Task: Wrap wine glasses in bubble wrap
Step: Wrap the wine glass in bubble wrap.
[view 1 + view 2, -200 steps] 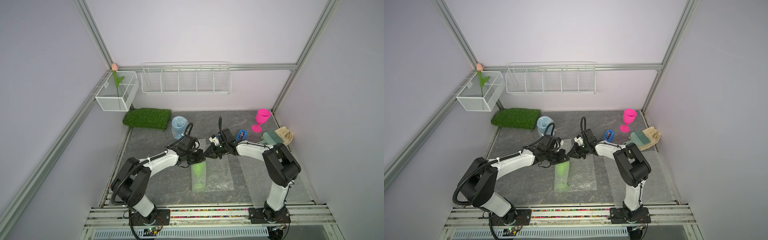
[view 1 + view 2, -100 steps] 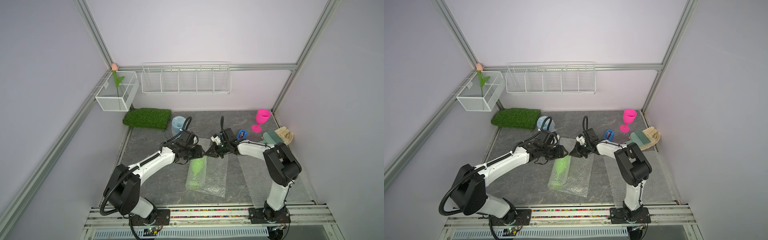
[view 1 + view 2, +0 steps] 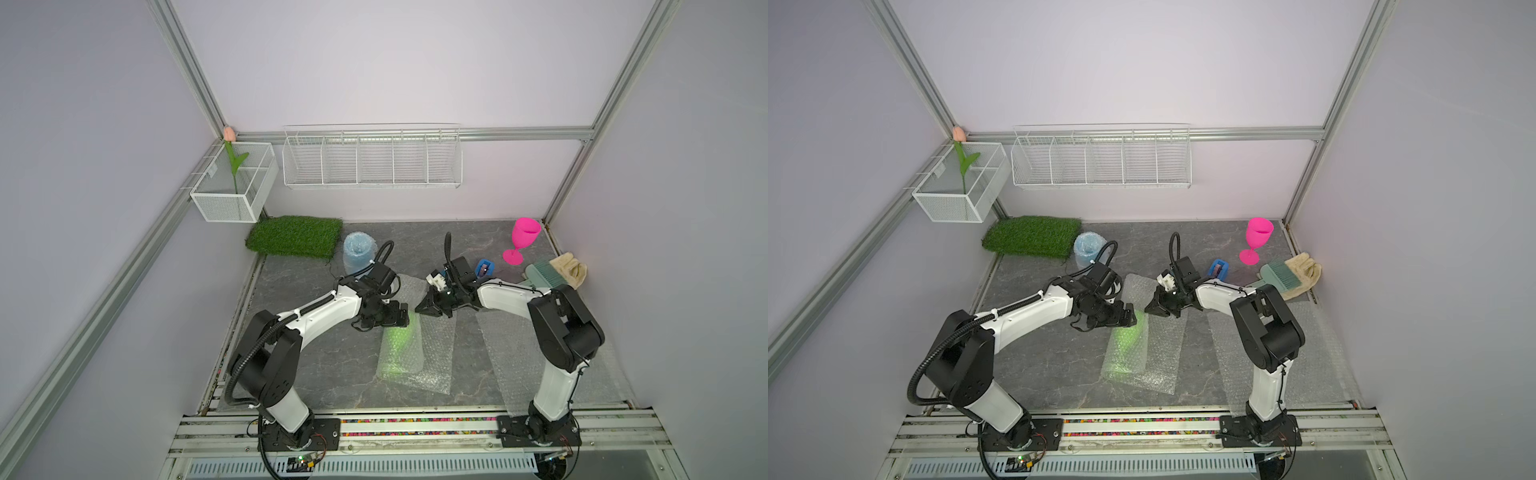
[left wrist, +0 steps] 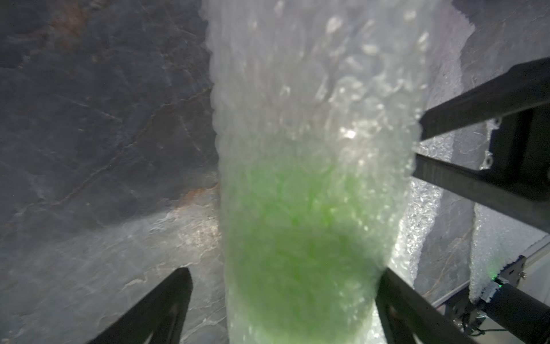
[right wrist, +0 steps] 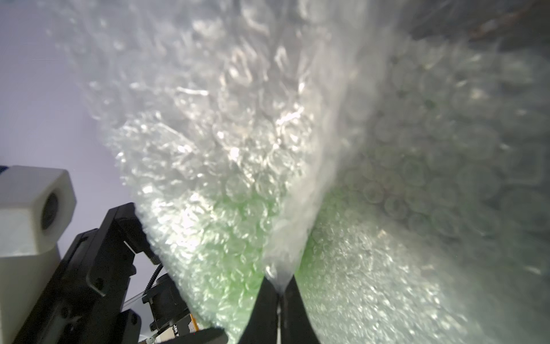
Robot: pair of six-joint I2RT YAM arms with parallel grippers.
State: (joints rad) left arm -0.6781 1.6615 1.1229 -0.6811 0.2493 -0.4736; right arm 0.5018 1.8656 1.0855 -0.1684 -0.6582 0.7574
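Both top views show the left arm reaching low across the grey stone-patterned table (image 3: 340, 382), elbow bent. The left gripper (image 3: 395, 322) sits at the far end of the lime green goblet (image 3: 398, 347), which lies on its side mid-table, rolled in a bubble wrap sheet (image 3: 434, 361). In the left wrist view its fingers (image 4: 166, 306) stand wide apart on either side of the roll, clamping nothing. The right arm folds in from the opposite side. The right gripper (image 5: 276, 309) is closed tight on a pinched fold of that sheet.

The sky blue goblet (image 3: 357, 253), seemingly wrapped, stands by the grass mat (image 3: 295, 235). The hot pink goblet (image 3: 524, 239) stands bare in the far right corner, near a blue tape dispenser (image 3: 484, 268), brush (image 3: 544, 276) and glove (image 3: 571, 270). A second bubble wrap sheet (image 3: 507, 365) lies flat under the right arm.
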